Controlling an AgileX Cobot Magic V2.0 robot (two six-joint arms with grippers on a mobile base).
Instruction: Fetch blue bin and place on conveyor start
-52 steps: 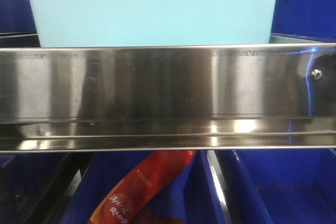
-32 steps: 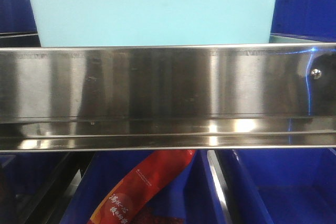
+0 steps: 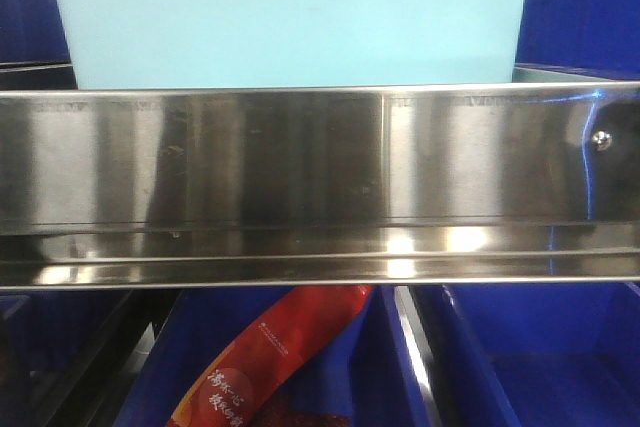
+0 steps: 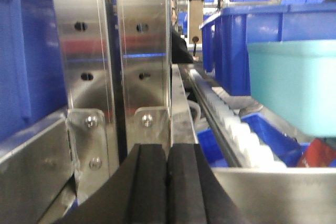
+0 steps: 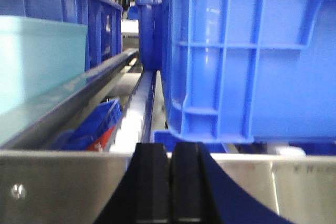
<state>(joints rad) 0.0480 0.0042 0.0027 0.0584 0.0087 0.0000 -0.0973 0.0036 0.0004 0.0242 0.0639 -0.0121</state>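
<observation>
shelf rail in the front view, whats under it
Under the steel shelf rail sit dark blue crates, a red packet lying in one. The rail hides their upper parts and the packet's top end.

The left gripper (image 4: 168, 153) is a matte black two-fingered claw. Its two block-like fingers (image 4: 149, 182) have flat tops and softly rounded upper corners, and their inner faces meet along a thin dark vertical seam. A fine edge line runs down each finger, dividing a front face from a bevelled side. Outward of each finger, a black flank sweeps down and away in a smooth concave curve. The surface is plain with a faint grey sheen. The right gripper (image 5: 170, 150) is built the same way: twin blocky black fingers (image 5: 153, 182), a narrow seam between them, and curved flanks flaring to either side below the tips.
</observation>
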